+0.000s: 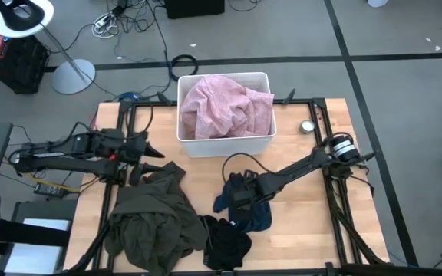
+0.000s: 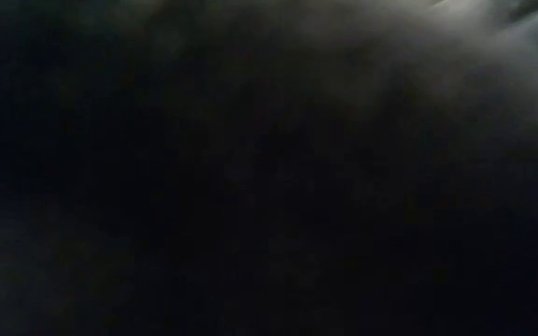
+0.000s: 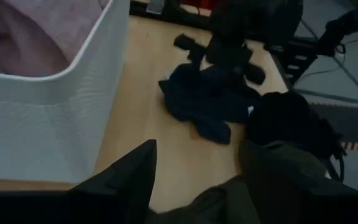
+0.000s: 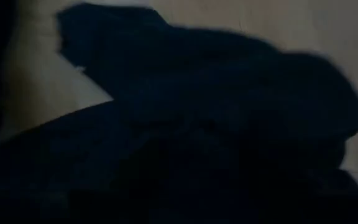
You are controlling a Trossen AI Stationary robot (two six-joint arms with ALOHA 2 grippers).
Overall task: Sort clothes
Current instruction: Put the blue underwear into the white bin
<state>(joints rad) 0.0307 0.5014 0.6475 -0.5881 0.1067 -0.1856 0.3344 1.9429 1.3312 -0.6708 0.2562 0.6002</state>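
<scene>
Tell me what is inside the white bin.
The white bin holds a crumpled pink garment that fills it to the rim. Anything beneath the pink fabric is covered and cannot be seen.

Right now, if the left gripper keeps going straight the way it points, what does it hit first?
Probably the blue garment, or the right gripper over it; the olive garment lies below that line. Depth is hard to judge.

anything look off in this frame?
The low view is almost wholly dark, seemingly blocked by something close to the lens. The black garment lies at the near edge of the table by that camera, possibly covering it. The pink garment heaps above the white bin rim.
</scene>
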